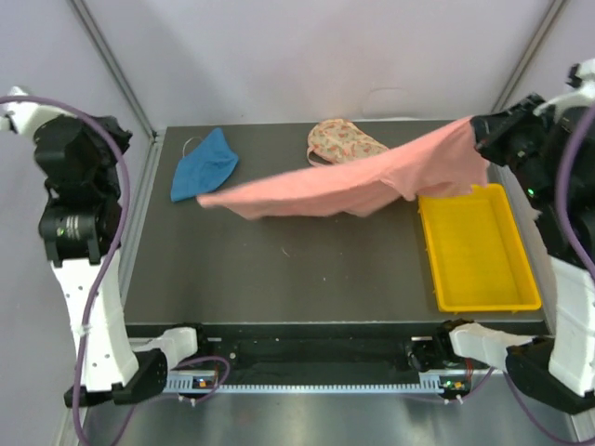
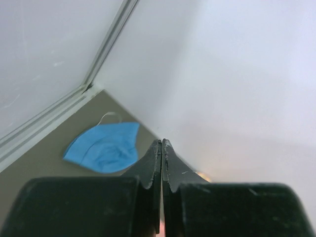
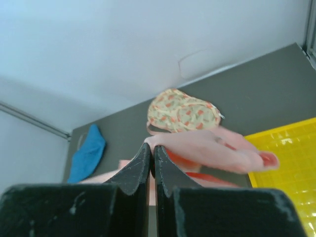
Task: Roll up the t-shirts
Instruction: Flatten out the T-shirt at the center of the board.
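The salmon-pink t-shirt hangs stretched across the table, from the upper right down to its far end near the blue one. My right gripper is raised at the right and shut on the pink cloth; in the right wrist view the fabric bunches at the closed tips. The blue t-shirt lies crumpled at the back left, also seen as the blue t-shirt from the left wrist. The floral t-shirt lies bunched at the back centre. My left gripper is shut on nothing, held high at the left.
A yellow tray sits on the right side of the dark table, partly under the hanging pink cloth. White walls with metal corner posts close in the back and sides. The left arm stands upright beside the table's left edge.
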